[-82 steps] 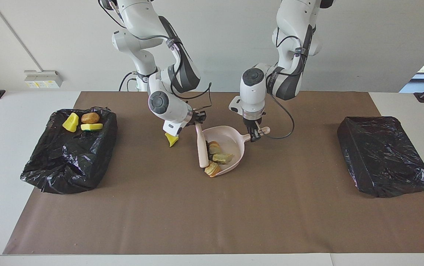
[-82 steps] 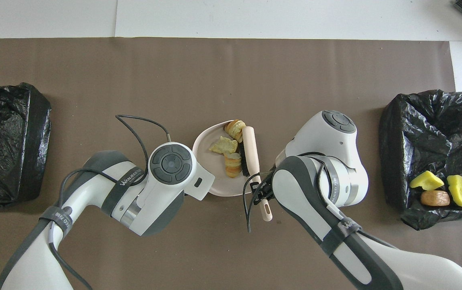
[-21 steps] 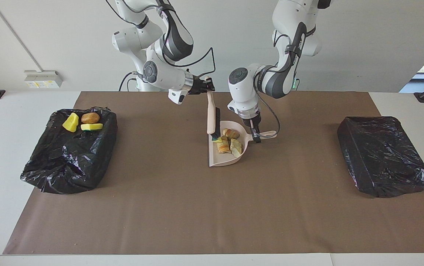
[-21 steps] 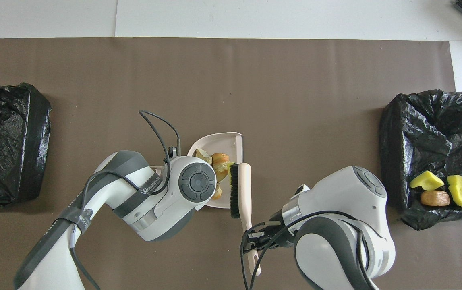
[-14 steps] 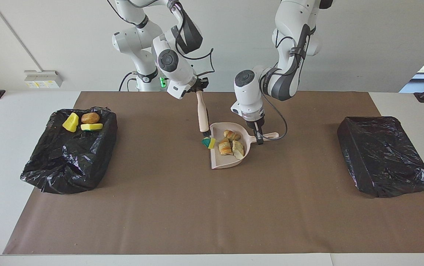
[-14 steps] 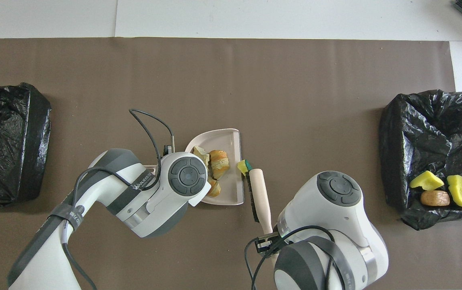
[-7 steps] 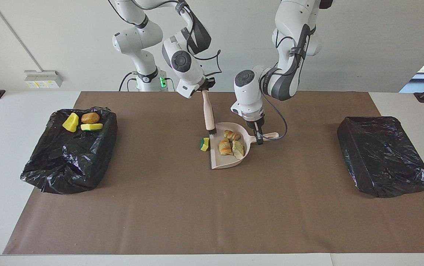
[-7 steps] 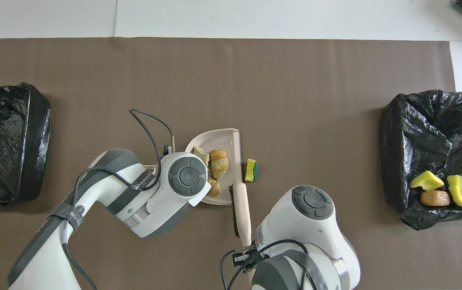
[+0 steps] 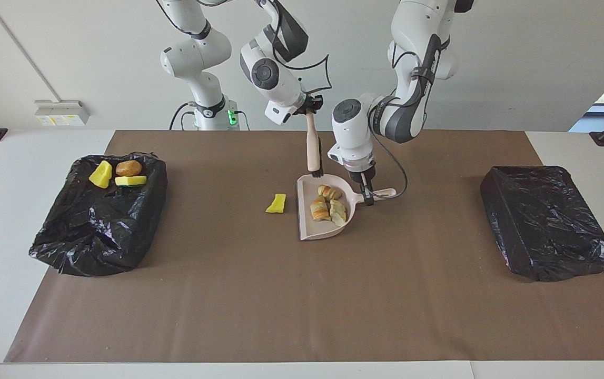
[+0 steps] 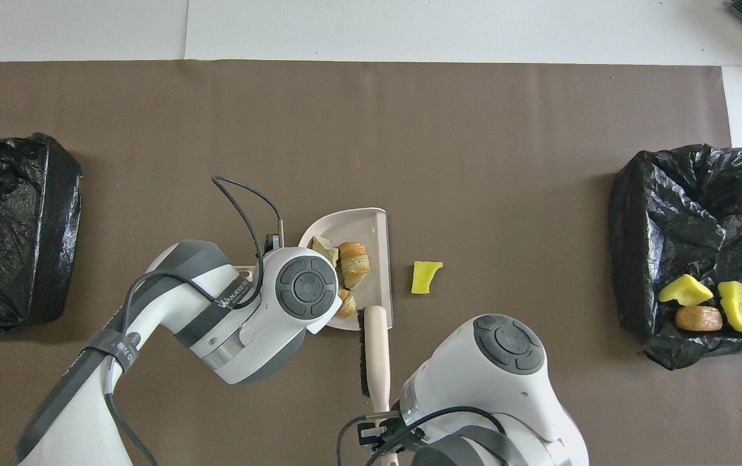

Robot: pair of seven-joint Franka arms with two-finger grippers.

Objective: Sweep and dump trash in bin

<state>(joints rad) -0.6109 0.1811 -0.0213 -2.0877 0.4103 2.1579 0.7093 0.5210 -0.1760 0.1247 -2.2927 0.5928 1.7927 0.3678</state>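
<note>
Since half a second ago the loose yellow chunk (image 9: pixel 276 203) has slid away from the dustpan's open edge toward the right arm's end of the table, and the brush (image 9: pixel 313 148) has risen clear of the mat. That chunk now lies flat on the brown mat (image 9: pixel 302 295), apart from the pale pink dustpan (image 9: pixel 309 227), its long axis running roughly toward and away from the robots; it is a small bright yellow spongy wedge. Three tan-brown bread-like lumps (image 9: pixel 327 205) sit bunched in the dustpan's closed end beside the handle. The dustpan's straight open lip faces the right arm's end of the table, its handle pointing the other way. The left gripper (image 9: pixel 367 199) is clenched on that handle. The right gripper (image 9: pixel 309 109) is clenched on the brush's handle, holding it nearer level than upright, black bristles down, over the dustpan's edge nearest the robots. Three more pieces, two yellow and one brown (image 9: pixel 118 174), rest in the black-lined bin (image 9: pixel 96 231) at the right arm's end; a second black bin (image 9: pixel 549 226) stands at the left arm's end. Bare mat stretches between dustpan and both bins.
</note>
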